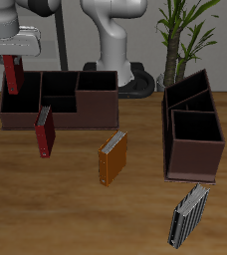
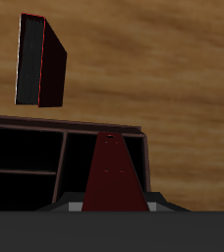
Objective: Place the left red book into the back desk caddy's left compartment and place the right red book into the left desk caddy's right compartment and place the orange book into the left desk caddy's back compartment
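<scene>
**A:** Over the end compartment of the back desk caddy (image 1: 86,120): gripper (image 1: 10,55) clamped on the held red book (image 1: 8,75), fingers closed against its covers. Book hangs upright, lower edge about level with the caddy rim. Not seated yet.

**B:** Is it lined up?

**A:** Roughly. Wrist view has the book pointing down toward the caddy's compartments, near a partition (image 2: 63,162). Can't tell from either view whether the lower corner clears that wall.

**B:** So how would you go?

**A:** Straight down, slowly, book kept vertical. Centre it between the outer wall and the partition first (a tilted book will likely catch the rim and twist in the grip). Release only once the lower edge is on the floor, or close to it, so it doesn't drop and lean out.

**B:** Anything in the way?

**A:** Second red book (image 1: 45,131) stands on the table just in front of the caddy, clear of the descent. Orange book (image 1: 113,157) stands further out toward the table's front edge. Left desk caddy (image 1: 193,159) sits well apart. Both books are waiting, by my reading.
</scene>
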You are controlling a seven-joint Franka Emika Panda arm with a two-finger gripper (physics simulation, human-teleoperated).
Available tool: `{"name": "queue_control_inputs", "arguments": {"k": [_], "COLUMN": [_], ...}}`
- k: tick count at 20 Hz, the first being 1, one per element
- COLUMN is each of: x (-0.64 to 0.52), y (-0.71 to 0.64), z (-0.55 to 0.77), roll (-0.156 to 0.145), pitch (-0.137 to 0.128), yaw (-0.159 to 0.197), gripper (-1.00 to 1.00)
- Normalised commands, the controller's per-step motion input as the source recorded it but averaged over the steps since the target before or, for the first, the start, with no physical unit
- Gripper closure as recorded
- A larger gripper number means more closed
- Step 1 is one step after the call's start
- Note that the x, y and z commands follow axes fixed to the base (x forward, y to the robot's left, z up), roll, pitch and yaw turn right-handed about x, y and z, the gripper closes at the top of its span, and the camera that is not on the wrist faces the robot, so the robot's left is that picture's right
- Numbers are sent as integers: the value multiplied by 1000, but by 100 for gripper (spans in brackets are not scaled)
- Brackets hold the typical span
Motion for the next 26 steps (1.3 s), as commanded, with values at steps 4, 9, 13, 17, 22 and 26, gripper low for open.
{"name": "queue_control_inputs", "arguments": {"k": [4, 9, 13, 17, 22, 26], "x": [-61, 23, -4, 43, -82, -94], "y": [-89, -43, -5, -58, -81, -89], "z": [-48, -100, -165, -214, -178, -171], "roll": [-1, -11, -9, -9, -29, -20], "pitch": [35, 38, 23, 34, 6, 16], "yaw": [-37, -42, -11, -28, 3, 16], "gripper": [100, 100, 100, 100, 100, 100]}}
